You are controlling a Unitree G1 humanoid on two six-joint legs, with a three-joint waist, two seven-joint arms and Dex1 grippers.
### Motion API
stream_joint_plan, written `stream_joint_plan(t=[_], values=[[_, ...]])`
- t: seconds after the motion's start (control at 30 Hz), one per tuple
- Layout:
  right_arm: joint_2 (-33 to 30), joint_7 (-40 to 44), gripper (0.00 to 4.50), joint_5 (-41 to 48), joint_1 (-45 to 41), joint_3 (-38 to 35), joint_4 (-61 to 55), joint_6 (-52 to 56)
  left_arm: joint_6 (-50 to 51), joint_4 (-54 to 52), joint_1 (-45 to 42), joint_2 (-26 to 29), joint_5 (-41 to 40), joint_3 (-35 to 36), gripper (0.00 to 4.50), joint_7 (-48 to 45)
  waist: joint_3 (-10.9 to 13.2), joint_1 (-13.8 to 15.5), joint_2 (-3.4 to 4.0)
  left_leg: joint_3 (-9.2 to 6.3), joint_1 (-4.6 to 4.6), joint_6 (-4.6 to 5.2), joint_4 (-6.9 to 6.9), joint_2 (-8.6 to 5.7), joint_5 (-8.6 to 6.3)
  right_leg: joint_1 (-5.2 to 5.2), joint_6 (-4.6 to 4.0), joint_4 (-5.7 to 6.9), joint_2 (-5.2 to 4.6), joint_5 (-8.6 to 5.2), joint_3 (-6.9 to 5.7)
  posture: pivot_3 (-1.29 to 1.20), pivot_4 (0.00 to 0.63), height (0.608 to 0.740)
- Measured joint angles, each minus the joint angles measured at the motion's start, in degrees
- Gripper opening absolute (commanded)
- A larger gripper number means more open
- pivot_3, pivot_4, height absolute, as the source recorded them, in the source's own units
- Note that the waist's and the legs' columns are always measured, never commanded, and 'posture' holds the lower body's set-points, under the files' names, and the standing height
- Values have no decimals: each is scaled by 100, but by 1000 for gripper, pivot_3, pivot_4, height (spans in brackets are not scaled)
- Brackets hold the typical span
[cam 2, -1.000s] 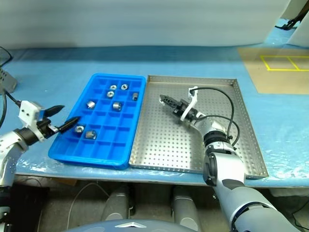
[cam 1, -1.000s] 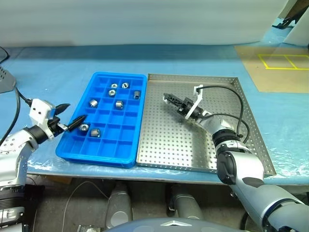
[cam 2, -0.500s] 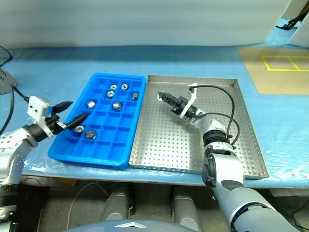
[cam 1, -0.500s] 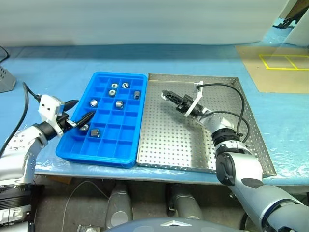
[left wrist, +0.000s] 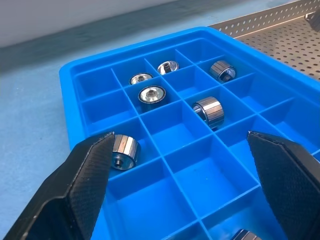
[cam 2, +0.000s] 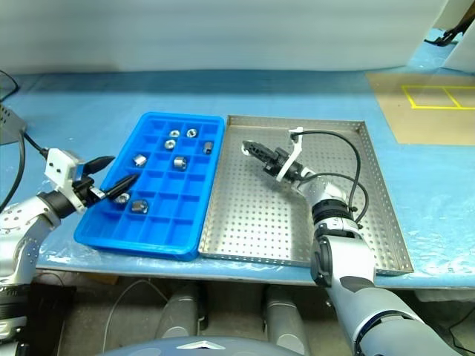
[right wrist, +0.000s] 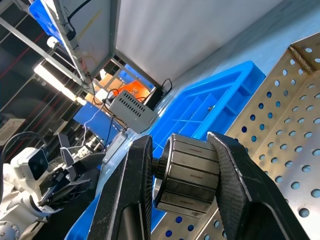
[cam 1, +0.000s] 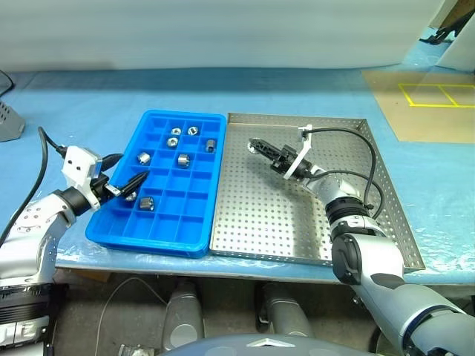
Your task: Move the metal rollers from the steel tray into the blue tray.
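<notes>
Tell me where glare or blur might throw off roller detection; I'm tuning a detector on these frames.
Left wrist view: metal rollers in the blue tray carry bright highlights, and the left gripper's fingers look soft up close. Right wrist view: the held roller is sharp; the background is dark and cluttered. Head views: the steel tray shines evenly, without hard glare.

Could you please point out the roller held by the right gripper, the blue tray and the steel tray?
Held roller (right wrist: 192, 172), right wrist view, on its ribbed side between the fingers.
Blue tray (cam 1: 145, 243), left eye view, on its near rim.
Steel tray (cam 1: 260, 215), left eye view, on bare perforated floor.
</notes>
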Motion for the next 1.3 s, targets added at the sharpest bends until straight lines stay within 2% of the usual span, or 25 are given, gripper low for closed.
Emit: stream_joint_plan(t=[1.3], values=[[191, 136, 1273, -16, -397, 2, 460, 4, 29, -643, 419, -218, -272, 107, 4449, 266, 0, 156, 0, -1, -1, 0, -3, 0, 0, -1, 0, -2, -2, -1, -2, 115, 150, 740]])
